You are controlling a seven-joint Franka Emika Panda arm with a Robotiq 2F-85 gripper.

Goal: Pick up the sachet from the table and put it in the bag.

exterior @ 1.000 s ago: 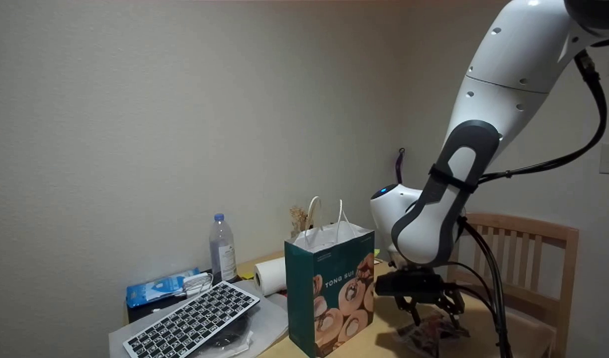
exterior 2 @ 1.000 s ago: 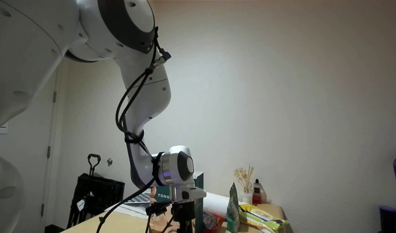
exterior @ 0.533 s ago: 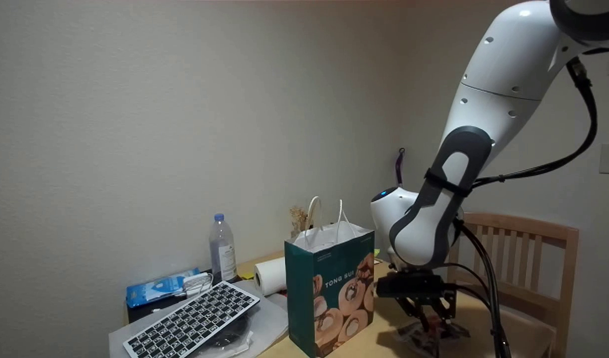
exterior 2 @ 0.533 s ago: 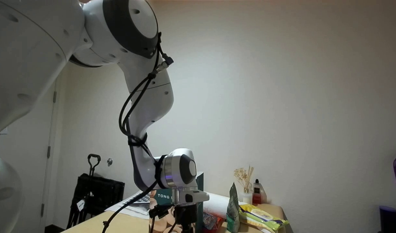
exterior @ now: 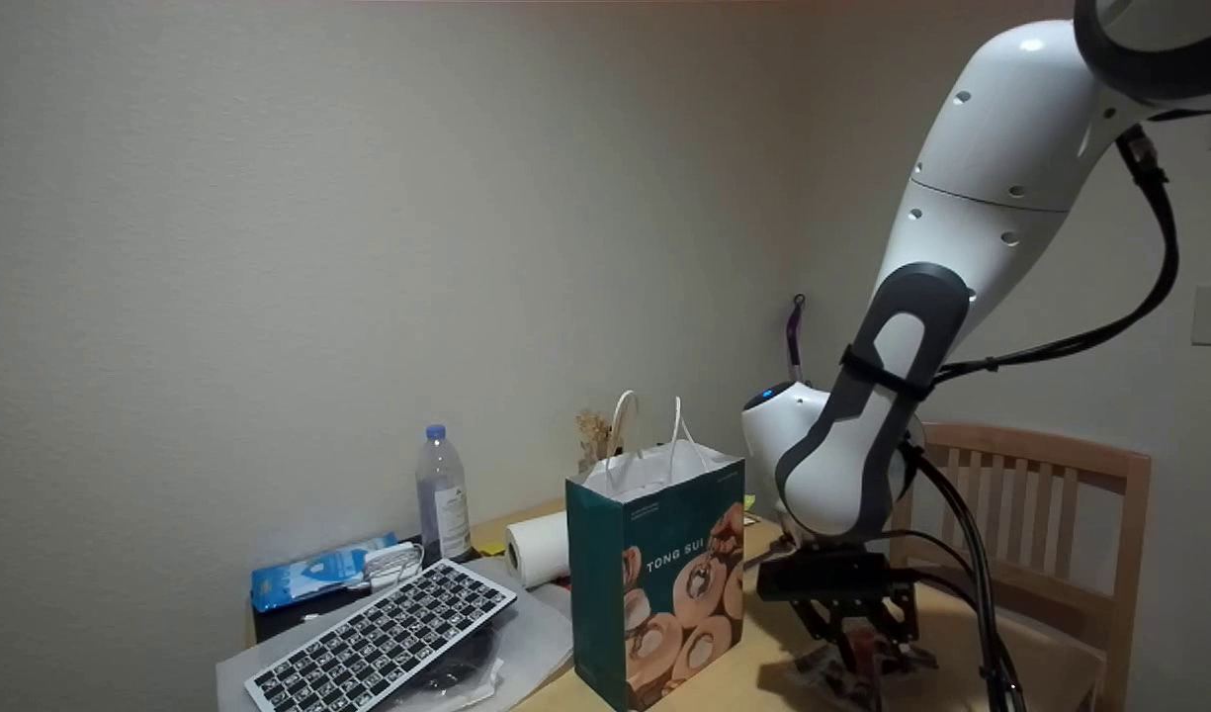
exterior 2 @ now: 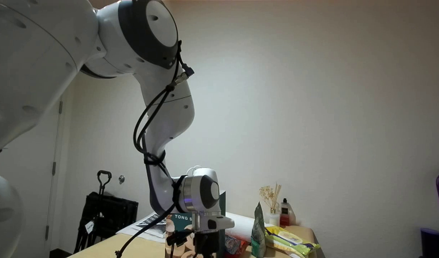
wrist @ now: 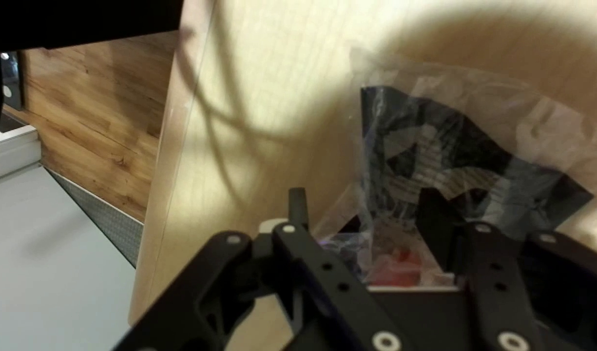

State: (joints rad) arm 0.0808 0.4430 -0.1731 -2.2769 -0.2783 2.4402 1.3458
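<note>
- One tool has come down; its fingers sit apart by the clear plastic sachet;
- grabbing seems next; then the TONG SUI paper bag.

The clear plastic sachet lies on the wooden table, its film wrinkled. In the wrist view it sits toward three o'clock, with a dark panel bearing pale markings; a red patch shows at seven o'clock from the panel, and see-through film reaches past the panel toward one o'clock. In an exterior view the green paper bag stands upright on the table at ten o'clock from the sachet, near but apart. It carries white TONG SUI lettering and round tan shapes; its top is open, white inside, two white handles raised.
</note>
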